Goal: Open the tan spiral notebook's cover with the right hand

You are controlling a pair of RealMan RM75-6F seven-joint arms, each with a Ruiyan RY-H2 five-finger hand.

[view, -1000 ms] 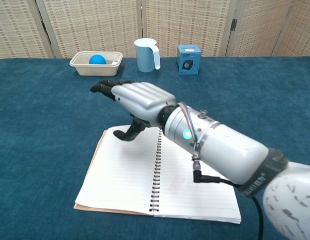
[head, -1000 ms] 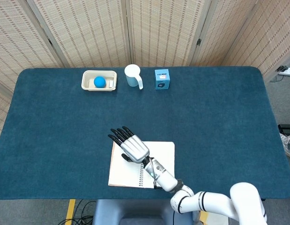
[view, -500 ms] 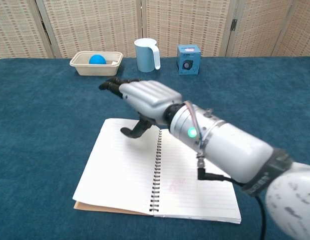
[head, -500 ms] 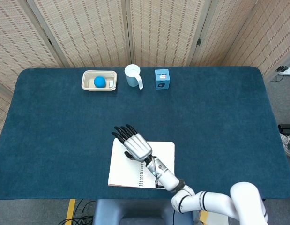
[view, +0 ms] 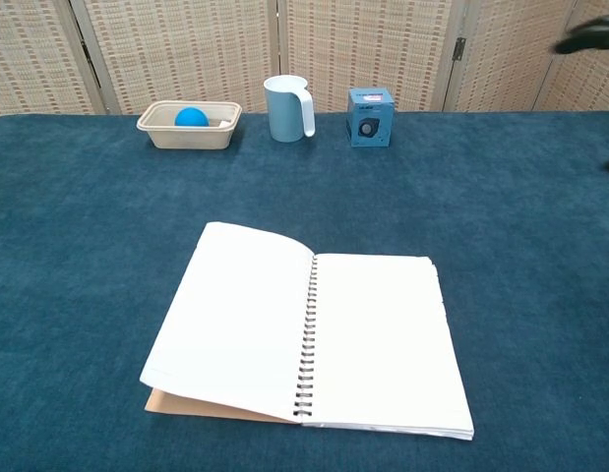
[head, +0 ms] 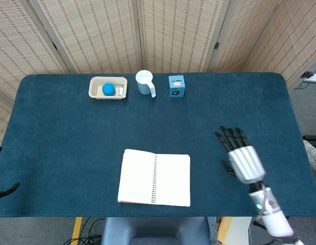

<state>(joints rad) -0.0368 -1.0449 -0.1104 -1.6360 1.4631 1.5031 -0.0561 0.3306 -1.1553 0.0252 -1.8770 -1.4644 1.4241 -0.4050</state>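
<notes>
The tan spiral notebook lies open near the table's front edge, with white pages showing on both sides of the spiral. In the chest view the notebook shows its tan cover peeking out under the left page, which bows up slightly. My right hand hovers well to the right of the notebook, fingers spread and holding nothing. Only its dark fingertips show at the chest view's right edge. Two dark tips of my left hand poke in at the far left edge.
Along the back stand a beige tray holding a blue ball, a pale blue pitcher and a small blue box. Dark blue cloth covers the table.
My right hand has left the notebook's left page and swung far to the right, away from it. The notebook stays open. Dark tips have appeared at the left edge.
</notes>
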